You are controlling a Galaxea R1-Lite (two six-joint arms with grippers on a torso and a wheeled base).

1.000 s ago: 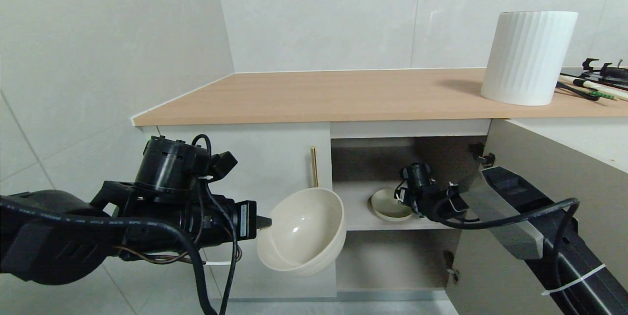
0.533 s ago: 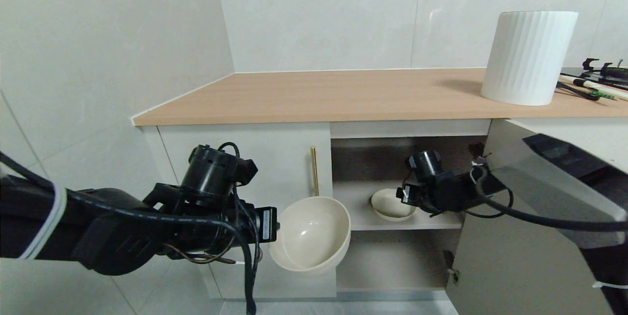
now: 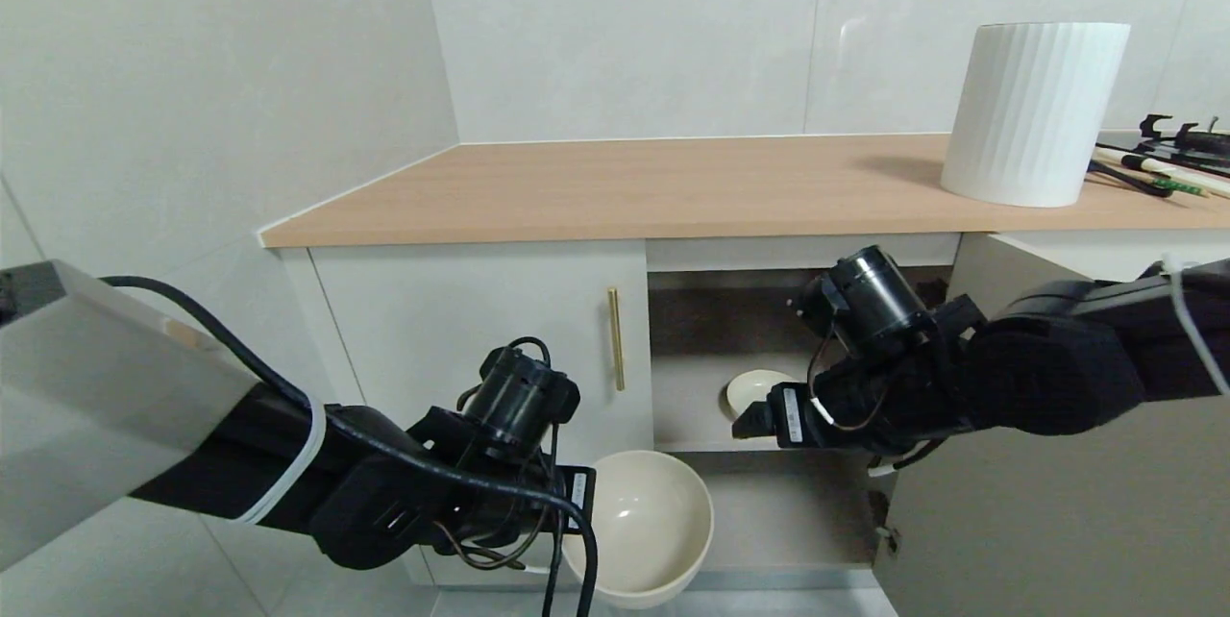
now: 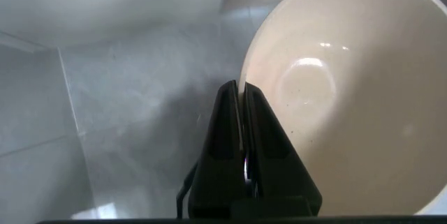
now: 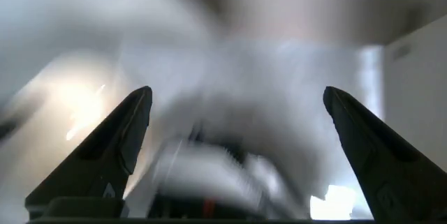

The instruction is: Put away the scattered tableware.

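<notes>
Left wrist view: the left tool (image 4: 242, 93) clamps a cream bowl (image 4: 349, 105).

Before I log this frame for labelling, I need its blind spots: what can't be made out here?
Small cream round dish on the cabinet shelf: head view, partly hidden behind the right claw.
Whatever lies beyond the right claw: right wrist view, blurred.
Large cream round bowl in the left claw: left wrist view, cut off by the frame edge.

The left arm (image 3: 384, 492) is black with a grey boxy upper section, a white cable tie (image 3: 293, 458) and black cables (image 3: 588, 567). The black right arm (image 3: 1047, 367) bears a cylinder (image 3: 870, 295) and white label (image 3: 794, 411). The right gripper (image 5: 237, 98) has tapered black fingers (image 5: 129, 140).
</notes>
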